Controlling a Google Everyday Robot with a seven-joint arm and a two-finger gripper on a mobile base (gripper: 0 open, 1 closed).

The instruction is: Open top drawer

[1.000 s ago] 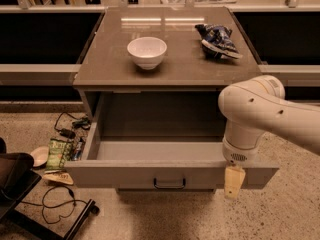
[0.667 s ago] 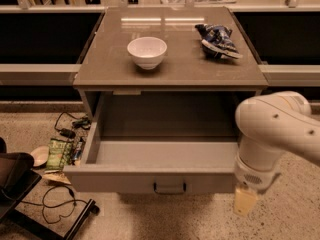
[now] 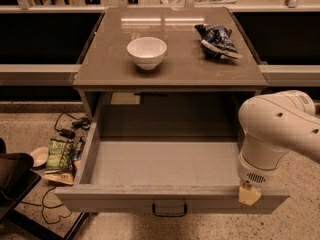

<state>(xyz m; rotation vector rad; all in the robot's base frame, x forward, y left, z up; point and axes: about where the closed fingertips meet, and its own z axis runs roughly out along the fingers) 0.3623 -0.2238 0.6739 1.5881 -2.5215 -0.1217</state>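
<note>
Since a second ago the top drawer (image 3: 165,166) has slid further out and the white arm (image 3: 280,129) has drawn back to the right. The drawer stands wide open under the bench (image 3: 170,74), with grey walls and floor and a small dark handle (image 3: 170,209) at the centre of its front panel. The gripper (image 3: 250,194) sits at the panel's right top edge; its grip cannot be told. The panel lies near the lower frame edge. Cables (image 3: 67,129) and a packet (image 3: 59,155) lie on the floor to the left.
</note>
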